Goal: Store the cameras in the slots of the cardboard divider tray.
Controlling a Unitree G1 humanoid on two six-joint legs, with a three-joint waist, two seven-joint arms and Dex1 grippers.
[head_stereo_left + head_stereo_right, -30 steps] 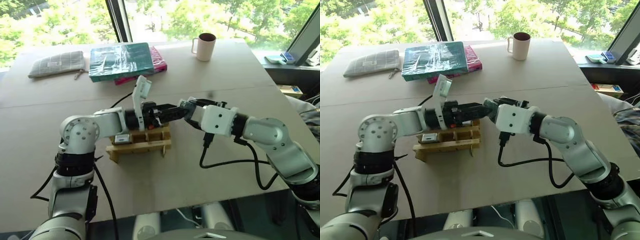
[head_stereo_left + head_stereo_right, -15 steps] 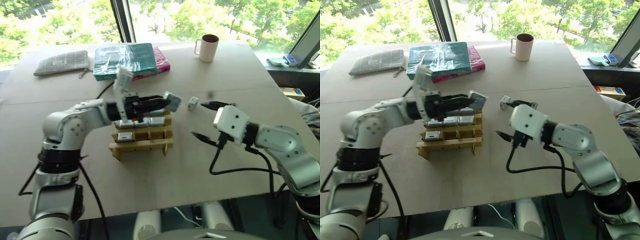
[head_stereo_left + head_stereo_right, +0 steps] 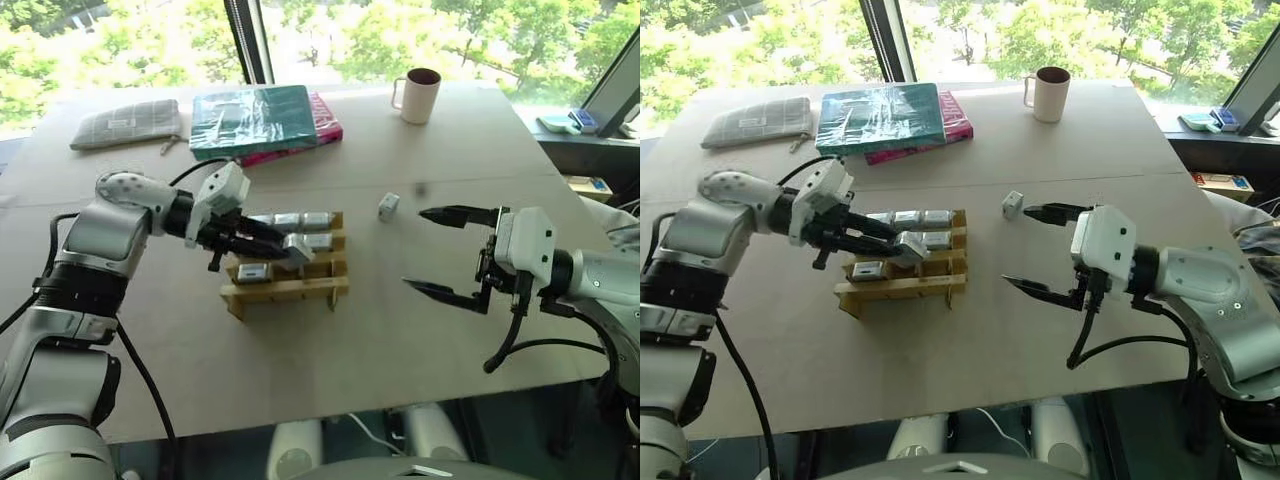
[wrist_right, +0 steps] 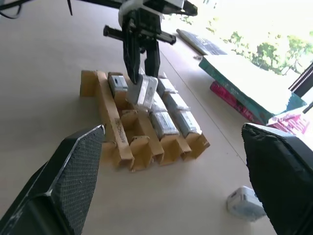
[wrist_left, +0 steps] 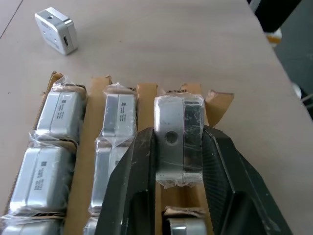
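The left end effector [image 5: 178,171] hides tray [image 5: 219,105] slots beneath.

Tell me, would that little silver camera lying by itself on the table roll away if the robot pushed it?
Probably not. The loose camera looks boxy with flat faces, so it would likely slide or tip over rather than roll. It seems stiff, like the wrapped camera clamped in the left gripper, which keeps its shape. Its smooth metal sides might be a bit slippery on the table.

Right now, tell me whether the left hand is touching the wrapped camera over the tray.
Touching. The left wrist view shows the left hand with both fingers pressed against the camera sides, no gap.
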